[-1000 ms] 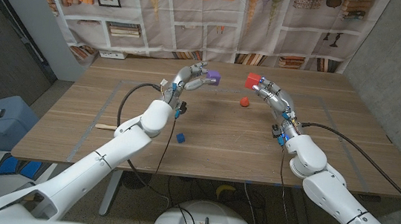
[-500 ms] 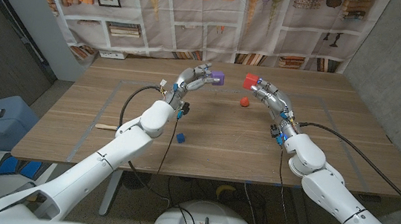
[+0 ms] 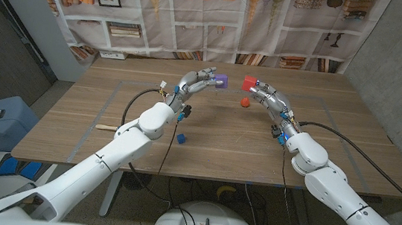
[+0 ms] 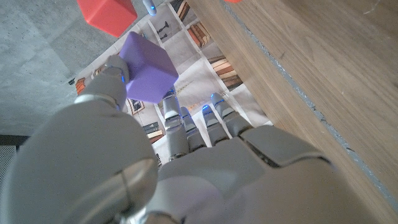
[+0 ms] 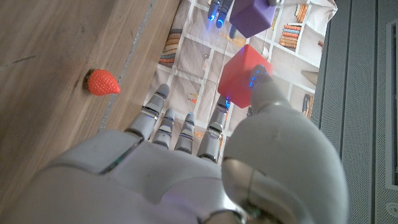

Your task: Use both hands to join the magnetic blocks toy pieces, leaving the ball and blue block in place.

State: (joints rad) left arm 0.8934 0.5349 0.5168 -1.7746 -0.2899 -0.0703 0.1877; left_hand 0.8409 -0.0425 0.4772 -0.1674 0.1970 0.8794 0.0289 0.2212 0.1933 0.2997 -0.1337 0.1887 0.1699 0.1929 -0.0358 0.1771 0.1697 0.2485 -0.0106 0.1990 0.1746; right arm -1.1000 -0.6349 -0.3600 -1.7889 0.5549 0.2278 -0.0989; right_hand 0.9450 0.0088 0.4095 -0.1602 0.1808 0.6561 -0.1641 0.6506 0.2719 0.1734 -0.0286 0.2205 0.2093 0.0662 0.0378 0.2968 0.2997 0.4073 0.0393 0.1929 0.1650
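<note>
Left hand (image 3: 198, 81) gripping the purple block (image 3: 220, 80) above the table's (image 3: 332, 149) far middle, right hand (image 3: 266, 95) gripping the red block (image 3: 249, 83) just right of it, blocks near but apart, strawberry-like red toy (image 3: 245, 101) lying below them, blue block (image 3: 181, 137) sitting nearer, left of centre.

Wooden table (image 3: 271, 157), red strawberry (image 3: 245, 101), blue block (image 3: 181, 137), wooden stick (image 3: 105, 126)
</note>
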